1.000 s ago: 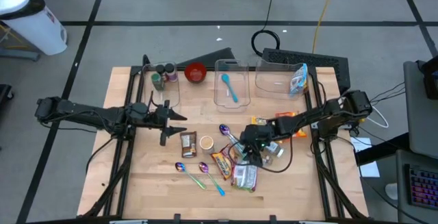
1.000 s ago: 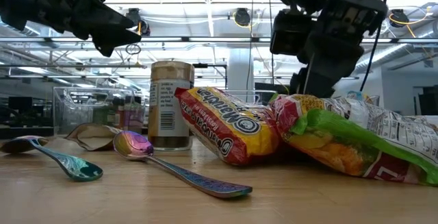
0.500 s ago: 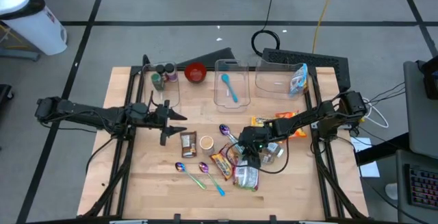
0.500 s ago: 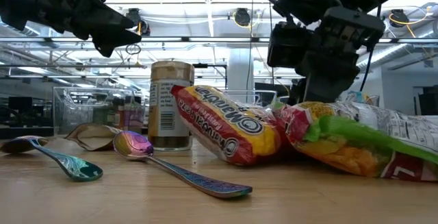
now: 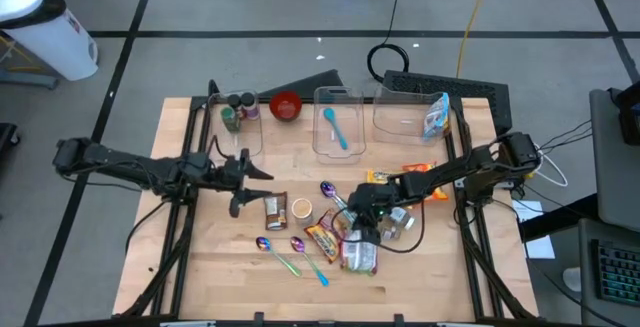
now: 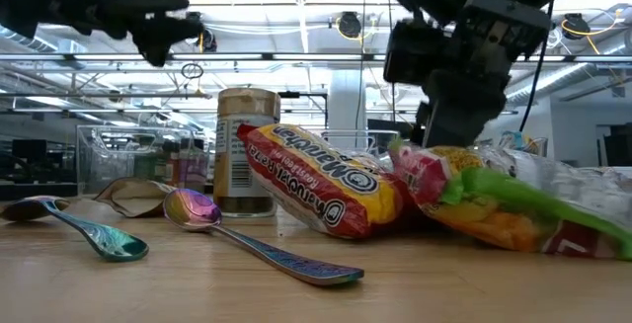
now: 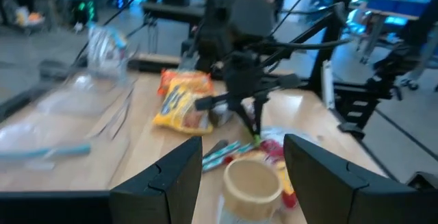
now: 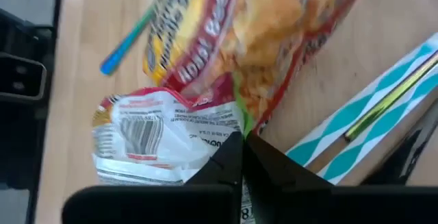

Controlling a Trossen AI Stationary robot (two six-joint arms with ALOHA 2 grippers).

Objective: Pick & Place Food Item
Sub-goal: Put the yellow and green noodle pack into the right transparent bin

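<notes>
Dark left gripper (image 5: pixel 240 182) at left-centre of the high view, hovering clear of the wood table (image 5: pixel 200 257), fingers spread and empty. Shifted slightly since the earlier frame. At centre, brown spice jar with tan lid (image 5: pixel 275 209) standing upright. Just right of that, red-and-yellow ramen packet (image 5: pixel 326 240) leaning on the white-and-red snack bag with green edge (image 5: pixel 359 255). Right gripper (image 5: pixel 365 222) low over that bag, fingers pinched together on its crimped edge in the right wrist view. Packet tilted more than half a second back. Risk: thin-edge pinch could slip; lifting could drag the ramen packet along.
</notes>
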